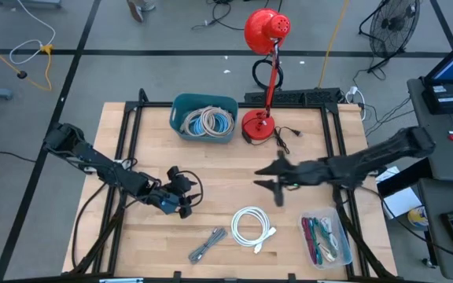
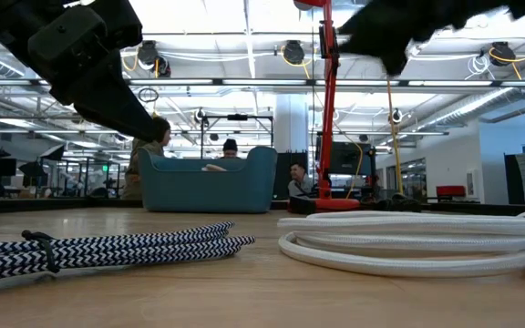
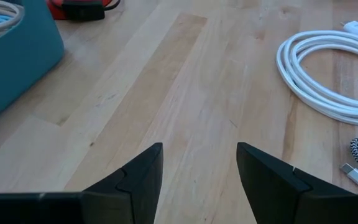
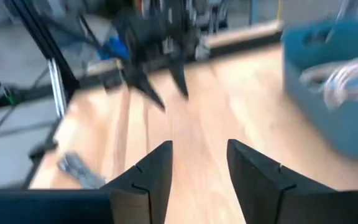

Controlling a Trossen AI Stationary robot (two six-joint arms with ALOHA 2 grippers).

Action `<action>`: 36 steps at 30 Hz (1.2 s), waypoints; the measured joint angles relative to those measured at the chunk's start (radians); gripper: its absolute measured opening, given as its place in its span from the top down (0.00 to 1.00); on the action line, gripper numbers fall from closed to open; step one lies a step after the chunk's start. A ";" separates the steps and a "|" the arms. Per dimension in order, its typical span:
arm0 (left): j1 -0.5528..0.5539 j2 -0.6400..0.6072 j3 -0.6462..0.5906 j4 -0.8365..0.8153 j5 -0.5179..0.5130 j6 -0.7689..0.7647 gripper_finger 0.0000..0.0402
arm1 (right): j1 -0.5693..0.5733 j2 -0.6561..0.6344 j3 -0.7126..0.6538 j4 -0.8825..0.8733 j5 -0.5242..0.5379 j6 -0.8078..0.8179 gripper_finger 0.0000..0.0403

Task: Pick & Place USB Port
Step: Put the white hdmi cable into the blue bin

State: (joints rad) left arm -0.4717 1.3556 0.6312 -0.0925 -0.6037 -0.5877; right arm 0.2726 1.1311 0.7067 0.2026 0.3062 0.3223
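Left arm: reaches in from the table's left edge, low over the wood, its left gripper [image 1: 185, 206] near the left-centre of the table [image 1: 211, 169]. The left wrist view shows the two fingers [image 3: 138, 177] spread apart over bare boards, nothing between them. Jaws open, empty.

Right arm: stretches in from the right side, raised above the table's middle, its right gripper [image 1: 272, 189] pointing toward the left arm. The right wrist view shows a clear gap between its fingers [image 4: 151, 171] and nothing in it. Jaws open, empty.

Task items: a coiled white cable [image 1: 252, 228] lies flat on the front part of the table, between the two grippers and nearer the front edge, apart from both. Just beside it to the left lies a bundled black-and-white braided cable [image 1: 207, 244], also untouched; the left wrist view shows a metal plug at its end.

Other items: a blue bin [image 1: 204, 118] holding coiled cables at the back; a red desk lamp [image 1: 263, 79] beside it; a clear tray [image 1: 325, 238] of coloured cables at front right.
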 joint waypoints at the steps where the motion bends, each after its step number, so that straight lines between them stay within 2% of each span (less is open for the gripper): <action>1: 0.000 0.000 0.000 0.000 0.000 -0.001 0.49 | -0.021 0.040 0.000 0.013 -0.033 0.007 0.63; 7: -0.002 0.000 0.000 0.000 0.001 -0.002 0.49 | -0.085 0.225 0.022 -0.003 -0.290 0.036 0.61; 12: -0.002 0.000 0.000 -0.002 0.008 -0.006 0.49 | -0.074 0.321 0.091 -0.206 -0.445 0.075 0.61; 15: -0.002 0.000 0.000 -0.001 0.008 -0.009 0.49 | -0.055 0.364 0.140 -0.333 -0.439 0.107 0.61; 19: -0.002 0.000 0.000 0.004 0.008 -0.011 0.49 | -0.036 0.406 0.184 -0.399 -0.410 0.097 0.61; 29: -0.010 0.000 0.000 0.011 0.023 -0.024 0.49 | 0.025 0.497 0.240 -0.411 -0.409 0.109 0.61; 36: -0.030 0.000 0.000 0.018 0.020 -0.043 0.49 | 0.032 0.589 0.239 -0.406 -0.328 0.113 0.61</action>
State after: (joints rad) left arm -0.5014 1.3556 0.6315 -0.0742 -0.5835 -0.6308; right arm 0.3050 1.7201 0.9460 -0.2030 -0.0219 0.4350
